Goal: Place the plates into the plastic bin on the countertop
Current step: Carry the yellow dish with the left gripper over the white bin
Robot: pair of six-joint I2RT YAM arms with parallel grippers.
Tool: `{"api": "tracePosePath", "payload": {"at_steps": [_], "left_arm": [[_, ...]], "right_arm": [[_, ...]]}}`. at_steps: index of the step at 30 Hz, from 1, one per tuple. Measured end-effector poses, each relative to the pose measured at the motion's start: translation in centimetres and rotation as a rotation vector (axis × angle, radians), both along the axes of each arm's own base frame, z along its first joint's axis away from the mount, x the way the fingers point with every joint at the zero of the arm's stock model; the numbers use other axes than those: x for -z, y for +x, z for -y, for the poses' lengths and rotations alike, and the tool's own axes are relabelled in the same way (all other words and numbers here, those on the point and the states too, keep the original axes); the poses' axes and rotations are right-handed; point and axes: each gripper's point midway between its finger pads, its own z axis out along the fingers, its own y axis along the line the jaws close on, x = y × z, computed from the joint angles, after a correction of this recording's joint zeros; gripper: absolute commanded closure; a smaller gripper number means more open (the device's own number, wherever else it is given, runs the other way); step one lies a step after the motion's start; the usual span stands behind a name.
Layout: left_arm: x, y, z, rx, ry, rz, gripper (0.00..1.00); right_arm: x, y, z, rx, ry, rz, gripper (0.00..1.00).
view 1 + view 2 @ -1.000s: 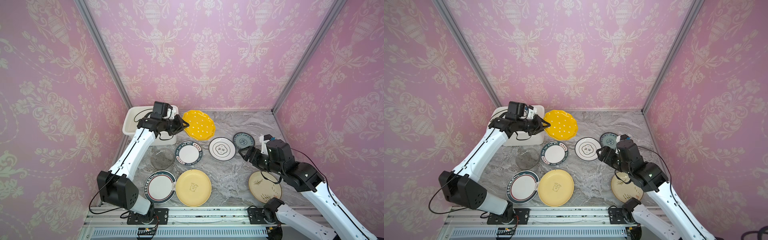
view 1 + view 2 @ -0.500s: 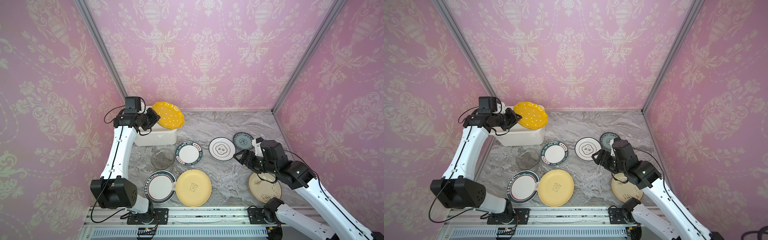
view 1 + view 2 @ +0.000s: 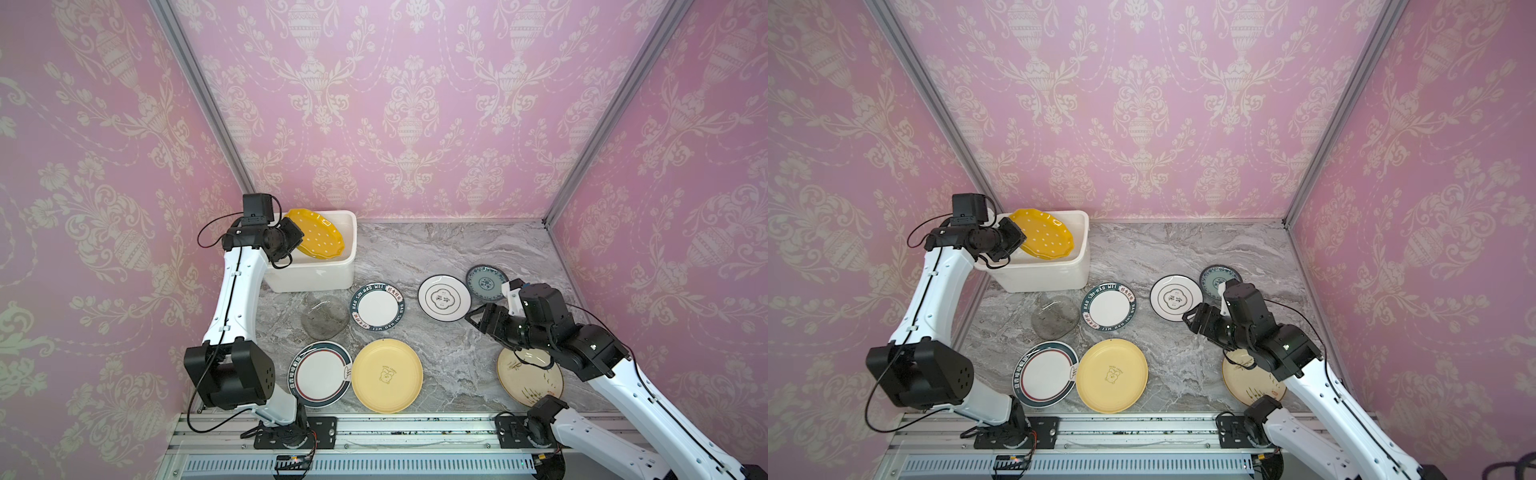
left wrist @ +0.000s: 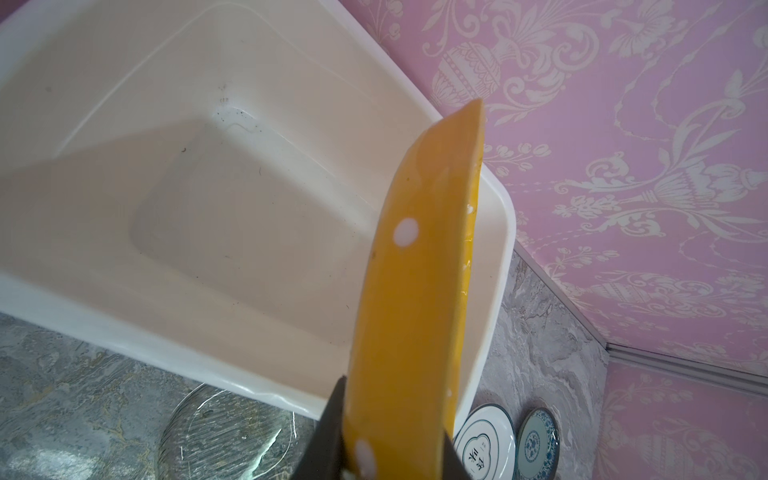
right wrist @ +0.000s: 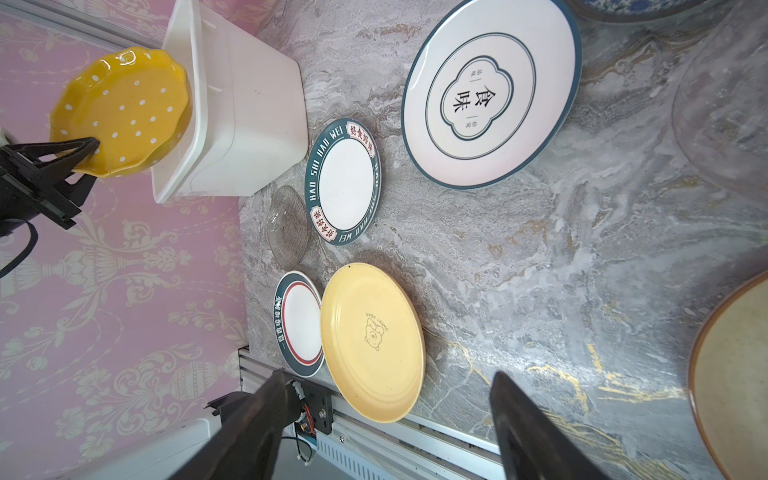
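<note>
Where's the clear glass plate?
In both top views the clear glass plate lies on the countertop, left side, just in front of the plastic bin, beside the lettered plate.

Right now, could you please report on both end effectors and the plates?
Left end effector shut on dotted yellow plate, tilted over bin. Right end effector open, empty. Seven plates on countertop; bin unobstructed.

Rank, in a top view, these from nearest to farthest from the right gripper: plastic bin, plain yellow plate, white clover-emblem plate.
1. The white clover-emblem plate, just beside the right gripper.
2. The plain yellow plate, front centre.
3. The plastic bin, back left.
</note>
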Motion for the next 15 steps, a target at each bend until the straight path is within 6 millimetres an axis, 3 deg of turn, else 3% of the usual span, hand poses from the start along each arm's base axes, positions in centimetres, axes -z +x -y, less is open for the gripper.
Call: {"api": "tracePosePath", "payload": {"at_steps": [15], "left_arm": [[5.8, 2.8, -0.4, -0.007, -0.003, -0.113, 1.0]], "right_arm": [[0.8, 0.4, -0.3, 0.0, -0.007, -0.011, 0.22]]}}
